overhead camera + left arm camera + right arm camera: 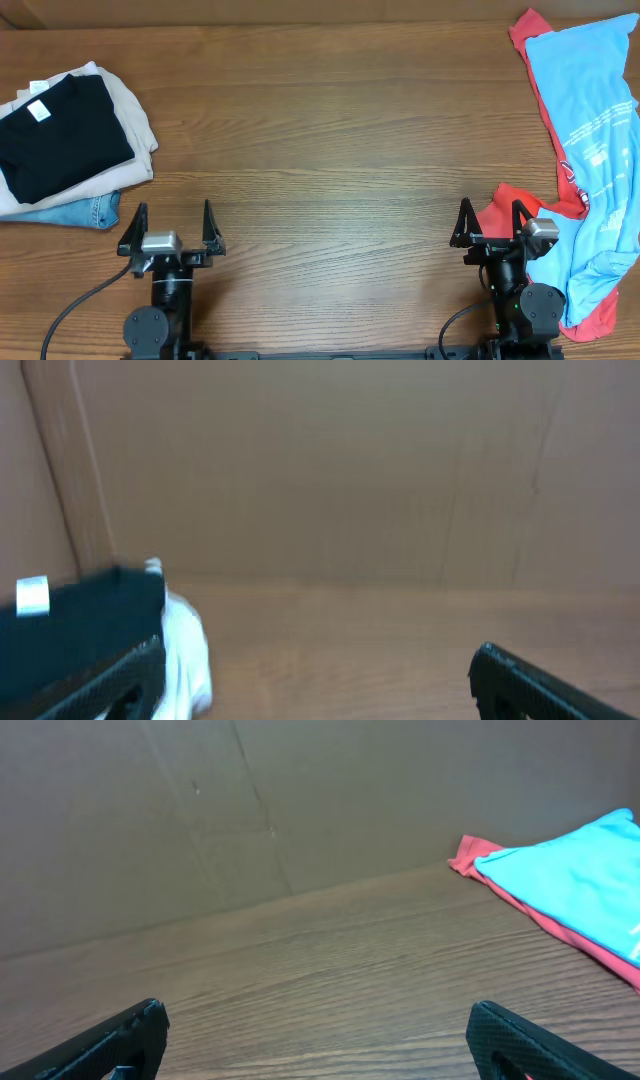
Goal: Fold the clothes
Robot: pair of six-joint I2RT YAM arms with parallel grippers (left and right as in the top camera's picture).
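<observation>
Left gripper (173, 208): jaws spread wide, nothing between them. Right gripper (491, 205): likewise wide apart and empty. I read both arms as drawn back at the near edge of the table (330, 130), grippers raised and pointing straight out across the wood, well apart from each other. On the left wrist camera the fingers (110, 682) frame bare tabletop, with a cardboard wall (350, 460) beyond. Ahead and left of the left arm sits a folded stack: a black shirt (55, 135) on top, a beige garment (132, 112) under it and denim (88, 212) at the bottom. On the far right lies an unfolded light blue shirt (590, 120) over a crumpled red garment (525, 35). A fold of the red lies below the right gripper's fingertips; contact I cannot tell.
</observation>
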